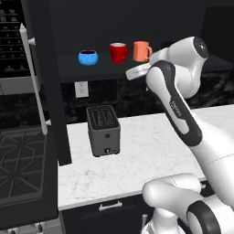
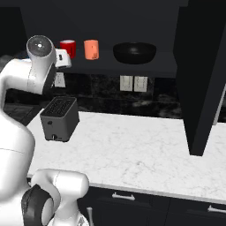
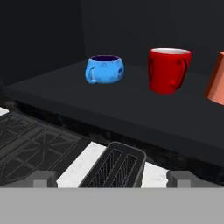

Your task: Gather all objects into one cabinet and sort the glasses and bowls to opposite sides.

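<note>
The near-black cabinet (image 1: 105,69) stands open, its tall door (image 1: 43,82) swung out to the left with a white bar handle. On its shelf, from left to right, stand the small blue mug (image 1: 88,57) (image 3: 105,69), the glossy red mug (image 1: 119,52) (image 2: 68,47) (image 3: 168,70) and the orange mug (image 1: 142,51) (image 2: 91,49) (image 3: 217,81). Further right on the same shelf sits the shallow black bowl (image 2: 134,52). My gripper (image 3: 113,179) hangs in front of the shelf, just above its edge, open wide and holding nothing. It is clear of all the objects.
A dark grey toaster (image 1: 103,130) (image 2: 59,118) stands on the white marble counter (image 1: 151,155) below the shelf, directly under my hand. A black stove (image 1: 23,169) lies to the left. The cabinet's other door (image 2: 198,75) hangs open on the right.
</note>
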You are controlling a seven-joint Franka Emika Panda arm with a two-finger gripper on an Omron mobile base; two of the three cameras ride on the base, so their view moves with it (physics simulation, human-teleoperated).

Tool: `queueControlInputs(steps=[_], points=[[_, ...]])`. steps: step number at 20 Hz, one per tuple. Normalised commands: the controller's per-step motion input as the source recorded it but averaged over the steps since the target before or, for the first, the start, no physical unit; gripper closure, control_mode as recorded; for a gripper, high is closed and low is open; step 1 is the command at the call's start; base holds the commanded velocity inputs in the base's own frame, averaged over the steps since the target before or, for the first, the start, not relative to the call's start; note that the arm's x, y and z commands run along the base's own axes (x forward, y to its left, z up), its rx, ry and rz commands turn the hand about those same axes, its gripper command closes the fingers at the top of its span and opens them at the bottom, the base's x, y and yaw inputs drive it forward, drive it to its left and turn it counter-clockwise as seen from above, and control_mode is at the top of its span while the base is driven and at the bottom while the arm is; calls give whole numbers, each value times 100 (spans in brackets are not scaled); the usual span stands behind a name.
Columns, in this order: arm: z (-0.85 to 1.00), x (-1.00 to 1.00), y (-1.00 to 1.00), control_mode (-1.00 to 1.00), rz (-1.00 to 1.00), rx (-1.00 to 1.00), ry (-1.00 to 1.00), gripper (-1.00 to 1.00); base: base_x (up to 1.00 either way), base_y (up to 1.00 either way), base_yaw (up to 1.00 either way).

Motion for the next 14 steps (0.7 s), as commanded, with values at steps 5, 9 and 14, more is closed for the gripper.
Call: queueControlInputs(steps=[5, 9, 14], points=[[2, -100, -19, -100, 3, 0, 17, -100, 0, 0, 0], [-1, -100, -44, -100, 0, 0, 4, -100, 0, 0, 0], [-6, -96, -47, -100, 0, 0, 0, -100, 0, 0, 0]])
